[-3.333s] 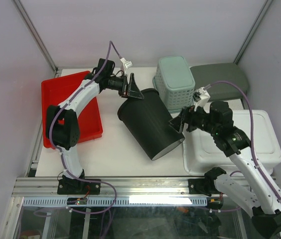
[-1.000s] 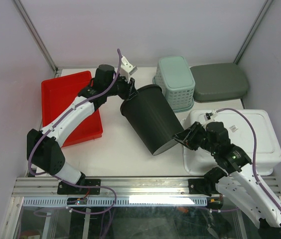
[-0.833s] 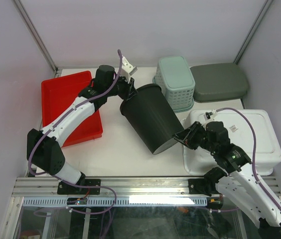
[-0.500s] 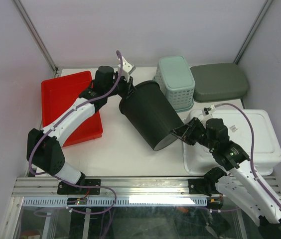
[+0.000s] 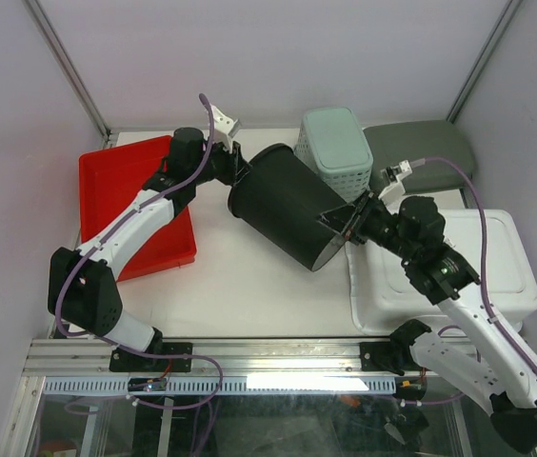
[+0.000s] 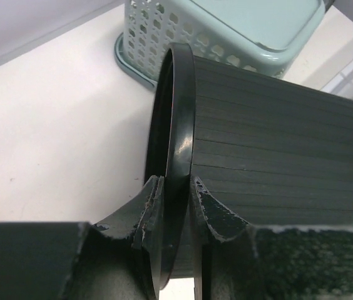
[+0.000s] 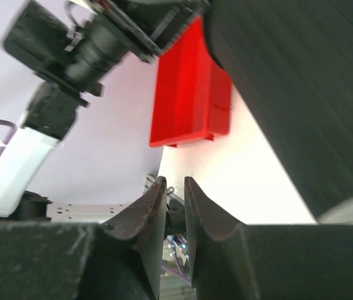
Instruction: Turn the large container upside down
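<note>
The large container (image 5: 283, 205) is a black ribbed bin, held tipped on its side above the table, mouth to the back left and base to the right. My left gripper (image 5: 235, 169) is shut on its rim; in the left wrist view the left gripper (image 6: 176, 187) pinches that rim of the container (image 6: 276, 137) between both fingers. My right gripper (image 5: 343, 226) sits against the base end. The right wrist view has the right gripper (image 7: 171, 187) nearly closed with nothing between the tips, and the container (image 7: 301, 81) lies to the right of the fingers.
A red tray (image 5: 126, 205) lies at the left under my left arm. A teal basket (image 5: 335, 152) stands upside down just behind the container, with a grey-green lid (image 5: 421, 157) beside it. A white bin (image 5: 478, 276) lies at the right under my right arm.
The container's base end has risen and swung toward the back right, with my right gripper travelling along at it. My left gripper has shifted slightly left and closed on the rim.
</note>
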